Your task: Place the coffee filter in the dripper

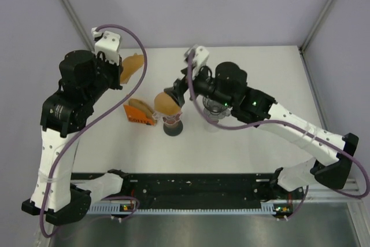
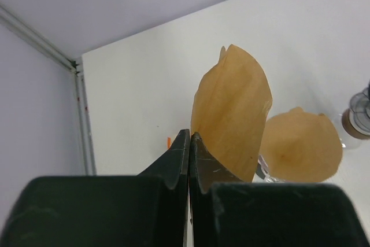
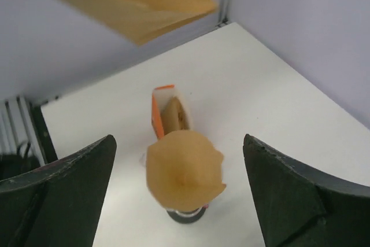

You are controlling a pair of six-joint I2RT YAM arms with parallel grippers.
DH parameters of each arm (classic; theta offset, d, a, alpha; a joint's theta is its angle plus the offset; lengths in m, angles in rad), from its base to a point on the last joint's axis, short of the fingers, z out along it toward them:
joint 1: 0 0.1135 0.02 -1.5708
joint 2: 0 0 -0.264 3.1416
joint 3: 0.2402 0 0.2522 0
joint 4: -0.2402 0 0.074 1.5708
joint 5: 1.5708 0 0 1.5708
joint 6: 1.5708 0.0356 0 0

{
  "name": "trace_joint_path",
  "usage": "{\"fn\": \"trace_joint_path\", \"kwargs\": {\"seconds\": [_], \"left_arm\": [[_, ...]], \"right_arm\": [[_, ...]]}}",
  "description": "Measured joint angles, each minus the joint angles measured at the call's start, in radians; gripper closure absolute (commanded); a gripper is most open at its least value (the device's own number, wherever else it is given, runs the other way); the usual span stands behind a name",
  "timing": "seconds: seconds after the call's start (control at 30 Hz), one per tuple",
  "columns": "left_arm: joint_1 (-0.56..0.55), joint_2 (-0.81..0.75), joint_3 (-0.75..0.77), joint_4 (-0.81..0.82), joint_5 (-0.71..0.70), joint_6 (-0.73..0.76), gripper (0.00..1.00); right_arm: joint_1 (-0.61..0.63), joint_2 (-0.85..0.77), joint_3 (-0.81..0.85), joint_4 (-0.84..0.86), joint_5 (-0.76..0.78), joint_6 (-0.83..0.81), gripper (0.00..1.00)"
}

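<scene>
A brown paper coffee filter (image 1: pixel 165 103) sits opened as a cone in the clear dripper (image 1: pixel 172 121), which stands on a dark round base (image 3: pixel 186 217). In the right wrist view this filter (image 3: pixel 184 169) lies below and between my right gripper's (image 3: pixel 179 143) wide-open, empty jaws. In the top view the right gripper (image 1: pixel 177 92) hovers close to the dripper. My left gripper (image 2: pixel 189 137) is shut on a second, folded coffee filter (image 2: pixel 231 114) and holds it in the air at the back left (image 1: pixel 132 67).
An orange box of filters (image 1: pixel 139 114) lies just left of the dripper in the top view, and behind it in the right wrist view (image 3: pixel 167 111). A clear glass vessel (image 1: pixel 217 111) stands right of the dripper under the right arm. The table's back edge meets the frame posts (image 1: pixel 300 47).
</scene>
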Motion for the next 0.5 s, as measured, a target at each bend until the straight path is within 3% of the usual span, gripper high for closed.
{"fn": "trace_joint_path", "kwargs": {"seconds": [0.17, 0.3, 0.5], "left_arm": [[-0.008, -0.003, -0.044, 0.066, -0.107, 0.0, 1.0], [-0.038, -0.003, -0.07, 0.098, -0.165, 0.004, 1.0], [-0.092, -0.004, -0.101, 0.142, -0.237, 0.039, 1.0]], "right_arm": [[-0.207, 0.03, -0.018, 0.235, -0.058, 0.42, 0.02], [-0.205, 0.171, 0.08, 0.347, -0.1, 0.629, 0.06], [-0.2, 0.351, 0.192, 0.393, -0.141, 0.816, 0.12]]}}
